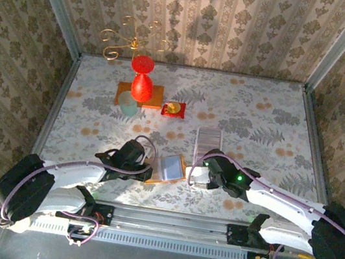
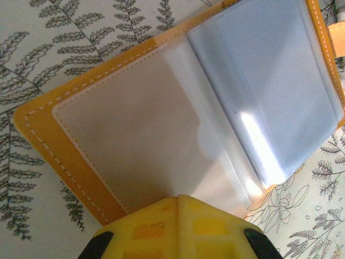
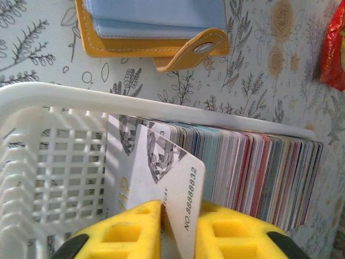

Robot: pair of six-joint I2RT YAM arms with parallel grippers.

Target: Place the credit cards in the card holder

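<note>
Pulling one card out clean is the whole trick here. The right claw [image 3: 178,229] is closing its pads on a single white card [image 3: 173,178], which is tilted up out of the white basket [image 3: 54,100]. The rest of the cards [image 3: 253,172] are packed just beyond it. I'd lift straight up so the neighbours don't drag along. The card holder [image 3: 153,38] lies open on the desk [image 3: 259,81], past the basket's far rim. The left claw [image 2: 178,221] is closed, pads together, sitting over the holder's near edge, probably pinning it flat. Aim the card at a clear sleeve [image 2: 135,135] and slide it in low.
</note>
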